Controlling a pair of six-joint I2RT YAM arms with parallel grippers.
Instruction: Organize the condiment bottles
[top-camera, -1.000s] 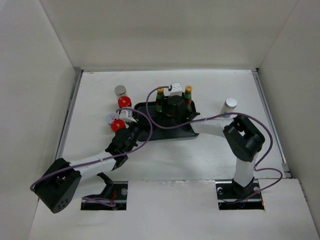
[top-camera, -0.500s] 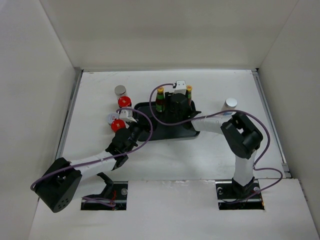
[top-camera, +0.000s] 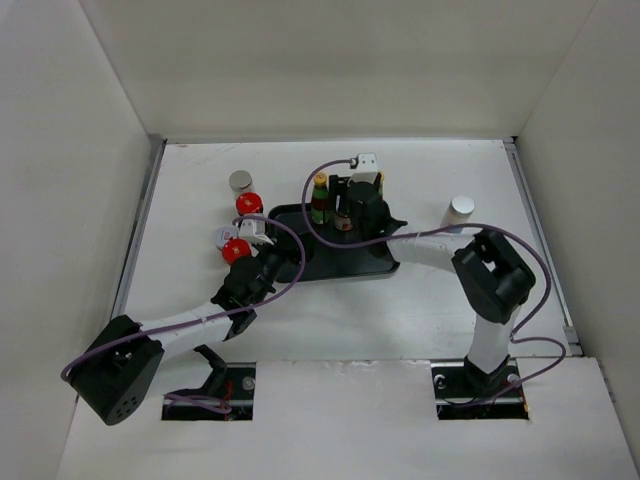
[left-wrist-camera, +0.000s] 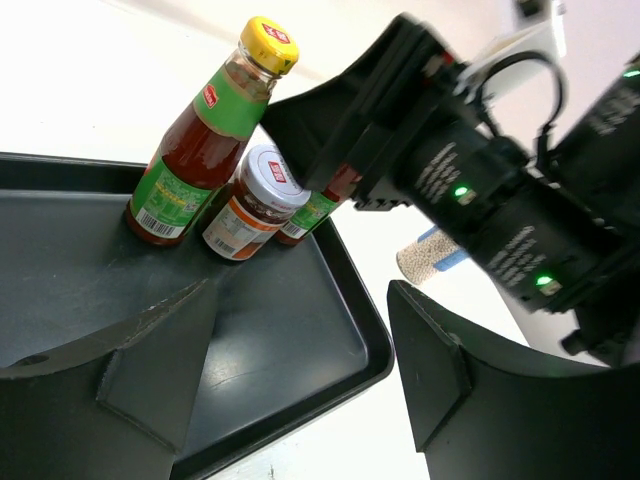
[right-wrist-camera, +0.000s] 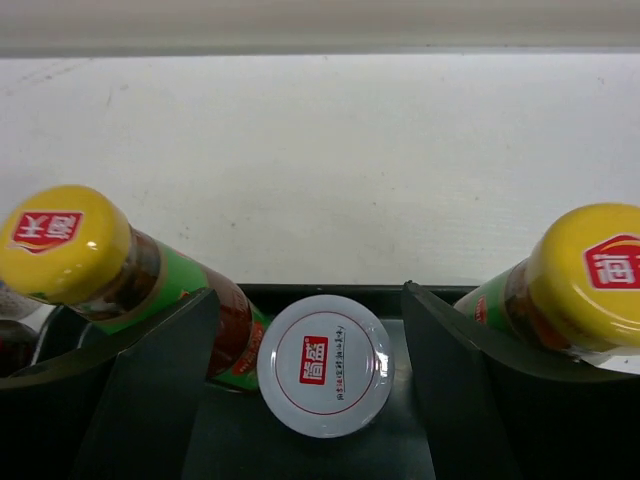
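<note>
White table (top-camera: 420, 310); black tray (top-camera: 345, 265); silver-lidded jar (right-wrist-camera: 324, 365)

red chinese-character logos, unreadable — on jar lid (right-wrist-camera: 324, 366), yellow caps (right-wrist-camera: 63, 243).

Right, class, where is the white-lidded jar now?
Right wrist view: the white-lidded jar stands at the far edge of the black tray, between the left yellow-capped bottle and the right yellow-capped bottle.

The white desk (top-camera: 420, 310) bore a black tray (top-camera: 345, 265) centrally, a silver-lidded jar (top-camera: 240, 181) and red-lidded jars (top-camera: 249, 203) just left, and a white cylinder (top-camera: 461, 208) apart on the right.
</note>
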